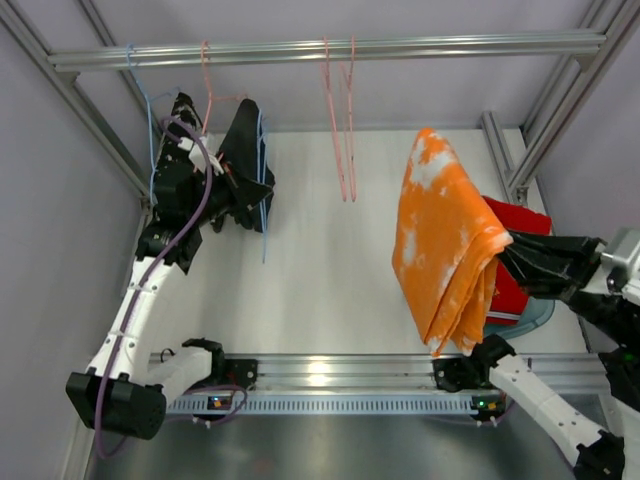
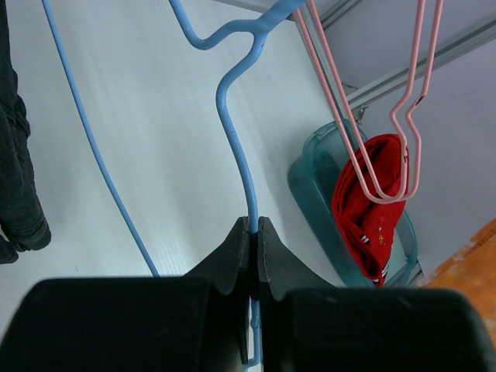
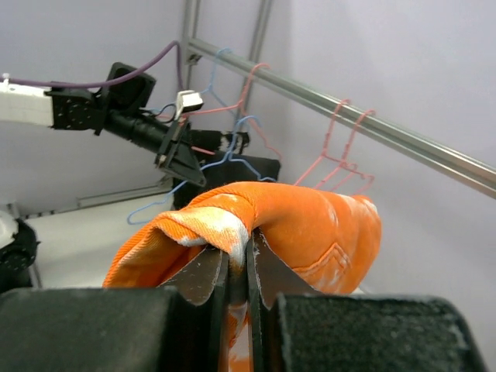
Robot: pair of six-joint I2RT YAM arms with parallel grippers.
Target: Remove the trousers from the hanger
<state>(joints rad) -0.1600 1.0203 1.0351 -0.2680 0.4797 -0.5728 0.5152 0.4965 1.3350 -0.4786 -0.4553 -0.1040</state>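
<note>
Orange trousers off the rail, pinched in the right gripper; left gripper clamped on a blue hanger.

The right gripper [image 3: 236, 252] is closed tight on a fold of the orange trousers [image 3: 294, 225]. They drape over its fingers, clear of the rail [image 1: 330, 48], with the white blotches showing. Their long axis runs crosswise to the fingers, from the far side down toward the arm bases. The red trousers [image 2: 368, 201] lie crumpled in a teal bin [image 2: 310, 186] just below and behind that gripper; small pale marks on them are too small to read. The left gripper [image 2: 254, 225] is fully closed on the wire of the blue hanger [image 2: 232, 132], with a dark garment [image 1: 240, 170] hanging just beside it and pink hangers [image 1: 340, 120] between the two grippers. The table [image 1: 320, 270] is white, the walls [image 1: 60, 260] plain grey.
</note>
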